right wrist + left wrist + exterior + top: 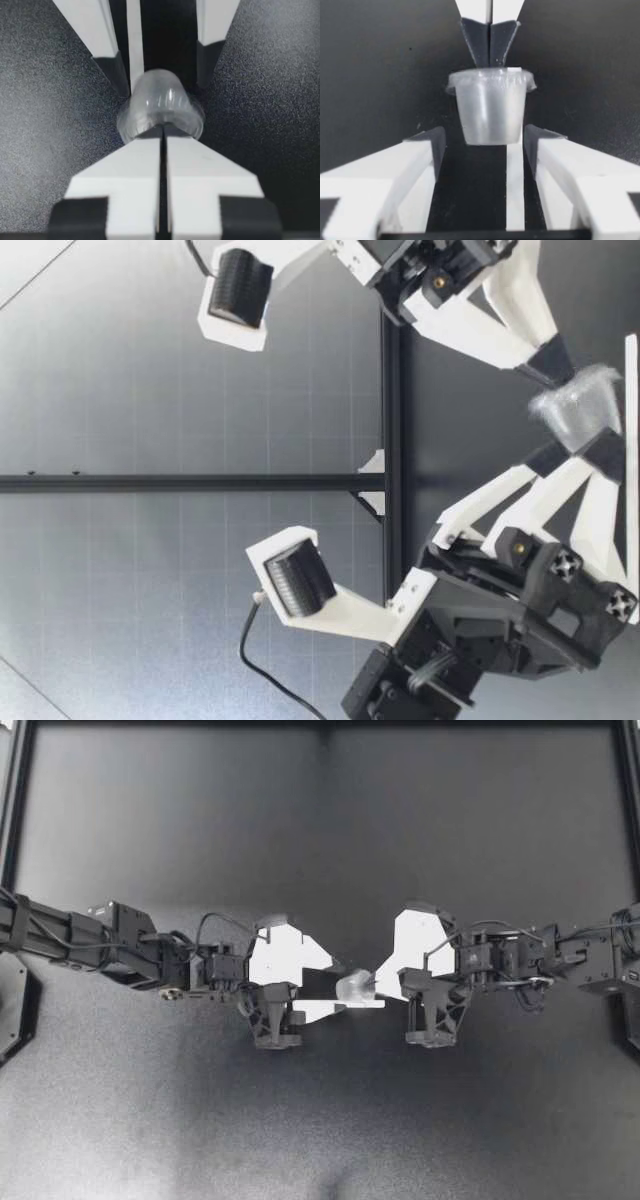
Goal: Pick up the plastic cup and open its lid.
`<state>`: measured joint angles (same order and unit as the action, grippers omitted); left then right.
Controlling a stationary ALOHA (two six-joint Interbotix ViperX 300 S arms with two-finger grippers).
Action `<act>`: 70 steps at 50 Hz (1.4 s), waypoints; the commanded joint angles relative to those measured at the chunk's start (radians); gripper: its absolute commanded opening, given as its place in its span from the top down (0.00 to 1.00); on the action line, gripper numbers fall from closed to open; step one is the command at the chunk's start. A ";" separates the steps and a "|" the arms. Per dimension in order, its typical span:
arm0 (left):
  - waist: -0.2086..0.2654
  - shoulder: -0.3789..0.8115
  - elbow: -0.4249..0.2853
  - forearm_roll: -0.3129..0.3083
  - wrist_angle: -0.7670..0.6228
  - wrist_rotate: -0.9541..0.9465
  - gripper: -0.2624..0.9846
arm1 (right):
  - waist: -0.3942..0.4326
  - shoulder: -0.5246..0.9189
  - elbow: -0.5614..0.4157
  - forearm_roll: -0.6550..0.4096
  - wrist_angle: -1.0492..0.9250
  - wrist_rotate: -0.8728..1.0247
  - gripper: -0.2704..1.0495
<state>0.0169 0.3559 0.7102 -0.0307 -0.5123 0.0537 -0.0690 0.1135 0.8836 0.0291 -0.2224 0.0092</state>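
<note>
- Two tools meet at the small translucent plastic cup (354,987), which lies on its side between them, over the dark grey worktop (320,840).
- Open at the cup's narrow base is the left tool (335,990). The right tool (380,986) has its fingers pressed together at the rim of the clear lid (490,75).
- Likely risk: the base is not gripped yet, so a hard pull on the lid could drag the cup away.
- No brand, label or writing can be read.
</note>
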 commanded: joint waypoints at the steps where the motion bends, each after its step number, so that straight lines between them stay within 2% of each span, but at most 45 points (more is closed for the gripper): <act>1: 0.000 -0.011 -0.020 0.002 -0.009 0.000 0.36 | -0.009 -0.011 -0.008 0.000 -0.003 0.000 0.93; 36: 0.002 0.028 -0.074 -0.003 0.017 -0.005 0.37 | -0.005 0.023 -0.044 0.002 -0.002 0.000 0.93; 39: 0.002 0.026 -0.072 -0.005 0.021 -0.005 0.40 | -0.005 0.021 -0.043 0.000 -0.002 0.002 0.93; 47: 0.002 0.028 -0.072 -0.005 0.028 -0.003 0.57 | -0.005 0.014 -0.044 0.000 -0.002 0.000 0.93; 52: 0.000 0.025 -0.069 -0.005 0.021 -0.003 0.61 | -0.005 0.003 -0.041 0.000 -0.003 0.000 0.93; 60: 0.002 0.006 -0.046 -0.006 0.000 -0.003 0.61 | -0.005 -0.095 -0.014 0.000 -0.017 0.000 0.93; 70: 0.002 -0.084 0.035 -0.006 -0.087 -0.015 0.61 | -0.003 -0.341 0.046 -0.025 -0.158 -0.020 0.93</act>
<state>0.0153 0.3513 0.7225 -0.0353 -0.5476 0.0445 -0.0690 -0.1181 0.9219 0.0199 -0.3053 -0.0077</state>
